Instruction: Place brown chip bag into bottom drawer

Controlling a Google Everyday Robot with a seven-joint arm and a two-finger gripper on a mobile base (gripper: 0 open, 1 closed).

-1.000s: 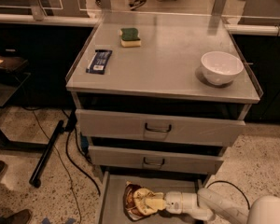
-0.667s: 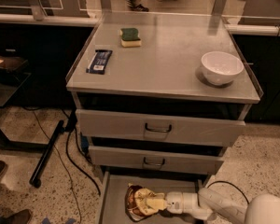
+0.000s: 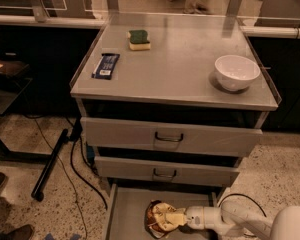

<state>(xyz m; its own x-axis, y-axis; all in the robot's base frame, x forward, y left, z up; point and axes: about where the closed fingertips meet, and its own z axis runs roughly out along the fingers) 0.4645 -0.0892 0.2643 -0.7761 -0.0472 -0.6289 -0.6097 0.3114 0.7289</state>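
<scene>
In the camera view, the bottom drawer (image 3: pixel 126 209) stands pulled out at floor level under the two upper drawers (image 3: pixel 170 136), which both show their handled fronts. The arm (image 3: pixel 225 220) reaches in low from the right, and its pincer (image 3: pixel 171 218) sits over the open tray, right of the tray's middle. The pincer is clenched on the brown chip bag (image 3: pixel 156 215), gripping it by its right-hand edge, so the bag lies directly to the left of the pincer, crumpled and bunched rather than flat. Its long axis seems to run roughly up and down the picture, across the line of the arm.

The bag is inside the outline of the drawer, clear of the left wall. Whether it rests on the drawer floor or hangs just above it is hard to tell from this angle.

Up on the desk (image 3: pixel 180 84) are things outside the task: a white bowl (image 3: pixel 237 72) at the right, a sponge (image 3: pixel 139 39) at the back and a blue wrapper bar (image 3: pixel 106 65) at the left.

The placing looks nearly done; what remains is letting go and drawing the arm back to the right.
</scene>
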